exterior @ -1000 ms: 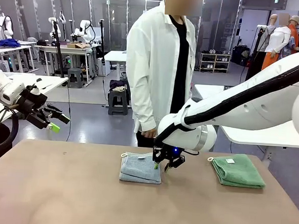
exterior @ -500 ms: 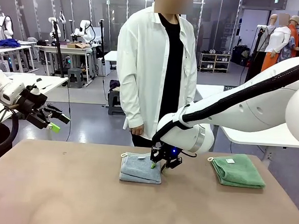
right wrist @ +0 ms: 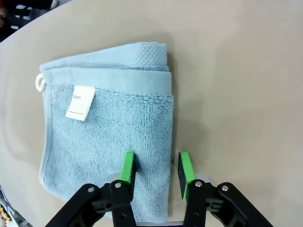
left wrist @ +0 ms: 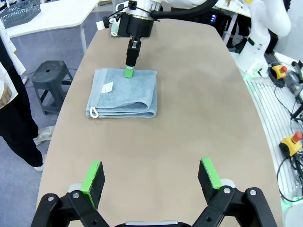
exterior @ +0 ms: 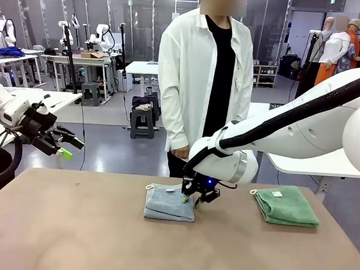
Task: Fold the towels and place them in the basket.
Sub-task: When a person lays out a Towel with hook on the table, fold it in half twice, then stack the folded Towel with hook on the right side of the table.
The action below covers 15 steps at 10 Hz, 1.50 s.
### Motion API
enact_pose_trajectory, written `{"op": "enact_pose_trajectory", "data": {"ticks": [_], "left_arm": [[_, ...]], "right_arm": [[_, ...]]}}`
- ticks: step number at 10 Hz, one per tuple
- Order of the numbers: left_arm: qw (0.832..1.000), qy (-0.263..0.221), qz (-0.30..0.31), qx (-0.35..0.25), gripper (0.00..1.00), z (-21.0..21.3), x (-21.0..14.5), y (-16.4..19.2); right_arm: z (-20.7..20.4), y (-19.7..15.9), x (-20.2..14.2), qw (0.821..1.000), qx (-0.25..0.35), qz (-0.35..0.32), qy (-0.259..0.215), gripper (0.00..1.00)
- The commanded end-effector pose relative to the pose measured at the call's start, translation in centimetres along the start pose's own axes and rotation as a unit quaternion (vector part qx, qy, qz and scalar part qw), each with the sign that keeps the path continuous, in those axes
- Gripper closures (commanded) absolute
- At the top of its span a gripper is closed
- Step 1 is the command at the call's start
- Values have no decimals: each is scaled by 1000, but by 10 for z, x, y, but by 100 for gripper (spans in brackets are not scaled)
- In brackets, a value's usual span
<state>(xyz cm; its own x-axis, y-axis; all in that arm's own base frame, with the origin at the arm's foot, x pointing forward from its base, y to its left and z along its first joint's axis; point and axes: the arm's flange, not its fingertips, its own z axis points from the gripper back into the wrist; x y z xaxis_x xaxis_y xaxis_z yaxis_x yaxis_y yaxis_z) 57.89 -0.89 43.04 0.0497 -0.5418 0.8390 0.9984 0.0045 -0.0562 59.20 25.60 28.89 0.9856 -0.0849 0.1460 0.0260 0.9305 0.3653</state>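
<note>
While the right pincer (right wrist: 154,170) stands half-spread astride the folded grey-blue towel (right wrist: 106,127)'s edge directly beneath it on the worktop (exterior: 70,232), it should sink until both pads bracket every layer before clamping.

Only readable print: the small white tag (right wrist: 80,102) sewn on the grey-blue towel (right wrist: 109,123). In the right wrist view it reads "Name" with a blank line under it, standing tilted. The same tag (left wrist: 107,86) shows in the left wrist view, too small to read there. The green towel (exterior: 287,205) on the counter (exterior: 70,232) also carries a white tag (exterior: 277,193), print too small to make out. There's a small green sign (exterior: 332,0) high on the back wall, not legible. No brand marks or numbers I can read on the arms or elsewhere.
</note>
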Motion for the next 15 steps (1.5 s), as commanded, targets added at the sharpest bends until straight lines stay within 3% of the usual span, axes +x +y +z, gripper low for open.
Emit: {"op": "enact_pose_trajectory", "data": {"ticks": [1, 7, 8, 9, 10, 11, 12, 15], "left_arm": [[1000, -1, 0, -1, 0, -1, 1, -3], [1000, -1, 0, -1, 0, -1, 1, -3], [1000, -1, 0, -1, 0, -1, 1, -3], [1000, -1, 0, -1, 0, -1, 1, -3], [1000, -1, 0, -1, 0, -1, 1, -3], [1000, -1, 0, -1, 0, -1, 1, -3], [1000, -1, 0, -1, 0, -1, 1, -3], [1000, -1, 0, -1, 0, -1, 1, -3]], "right_arm": [[-1, -2, 0, 1000, 11, -1, 0, 53], [-1, -2, 0, 1000, 11, -1, 0, 53], [-1, 1, -1, 1000, 1, 0, 1, 71], [2, 1, -1, 1000, 2, -1, -14, 72], [4, 1, -3, 1000, 3, -1, -14, 91], [6, 1, -3, 1000, 4, 0, -7, 92], [7, 2, -4, 1000, 7, -1, -3, 100], [4, 5, 0, 1000, 3, 4, -5, 100]]}}
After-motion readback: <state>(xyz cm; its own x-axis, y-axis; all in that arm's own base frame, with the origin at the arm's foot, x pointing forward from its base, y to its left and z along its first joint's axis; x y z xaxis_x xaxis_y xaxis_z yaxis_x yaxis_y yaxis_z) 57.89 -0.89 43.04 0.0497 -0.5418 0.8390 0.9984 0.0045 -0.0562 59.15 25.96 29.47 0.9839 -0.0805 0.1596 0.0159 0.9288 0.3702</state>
